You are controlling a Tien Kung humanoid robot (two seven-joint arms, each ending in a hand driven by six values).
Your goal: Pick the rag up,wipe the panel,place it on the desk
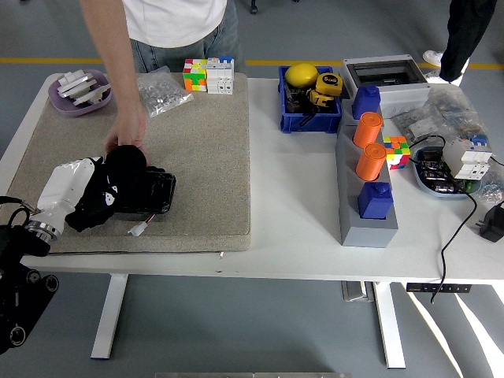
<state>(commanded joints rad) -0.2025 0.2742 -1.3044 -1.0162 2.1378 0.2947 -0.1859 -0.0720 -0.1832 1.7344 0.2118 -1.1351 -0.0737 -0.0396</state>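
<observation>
My left hand point(88, 198), with a white back shell and black fingers, is at the left of the beige mat, shut on a bunched black rag point(118, 175). The rag lies on the left part of a flat black panel point(156, 193) on the mat. The panel's right end shows bare, and a small white connector point(138, 229) hangs at its front edge. A person's hand point(126, 138) reaches down from the far side and rests at the panel's back edge, touching the rag's top. My right arm is out of view.
The beige mat point(197, 142) covers the table's left half. A purple dish point(79, 90), a bag of parts point(161, 88) and cube puzzles point(209, 75) stand at its back. A blue bin point(309, 98), a grey holder with orange and blue pieces point(366, 181), and cables point(461, 228) lie to the right.
</observation>
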